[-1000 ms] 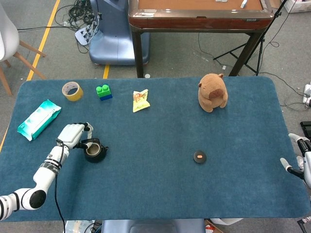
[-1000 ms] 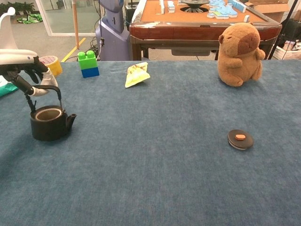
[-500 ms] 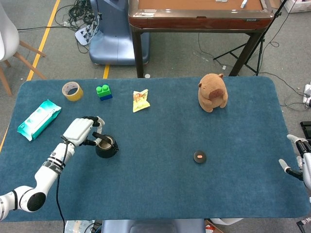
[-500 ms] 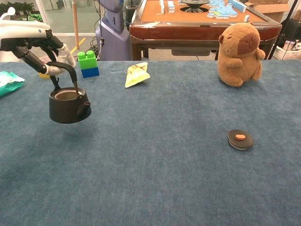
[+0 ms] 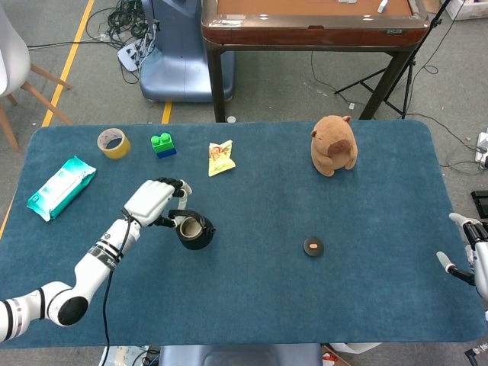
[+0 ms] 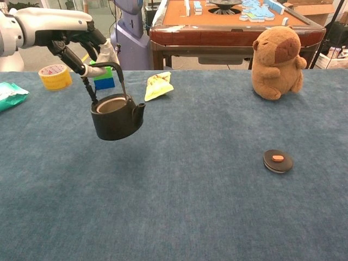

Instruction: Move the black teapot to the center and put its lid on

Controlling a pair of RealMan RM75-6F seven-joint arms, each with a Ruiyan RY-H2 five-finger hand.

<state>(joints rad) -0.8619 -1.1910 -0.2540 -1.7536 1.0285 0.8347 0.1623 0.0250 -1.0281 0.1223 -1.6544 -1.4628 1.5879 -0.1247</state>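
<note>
Left arm reaching in with a closed grasp, right hand spread at the edge.

The white left arm stretches from the lower left corner toward the middle, and the white left hand (image 5: 155, 203) has its fingers (image 6: 101, 48) curled around the thick arched handle of the black teapot (image 6: 116, 115), which hangs from it. The right hand (image 5: 470, 252) shows only partly at the right edge, its fingers apart and holding nothing.

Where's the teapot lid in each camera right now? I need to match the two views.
Head view: the lid lies flat right of centre, below the plush capybara.
Chest view: the lid lies flat at right, in front of the capybara.
Shared landmark: the capybara, behind the lid in both.
</note>
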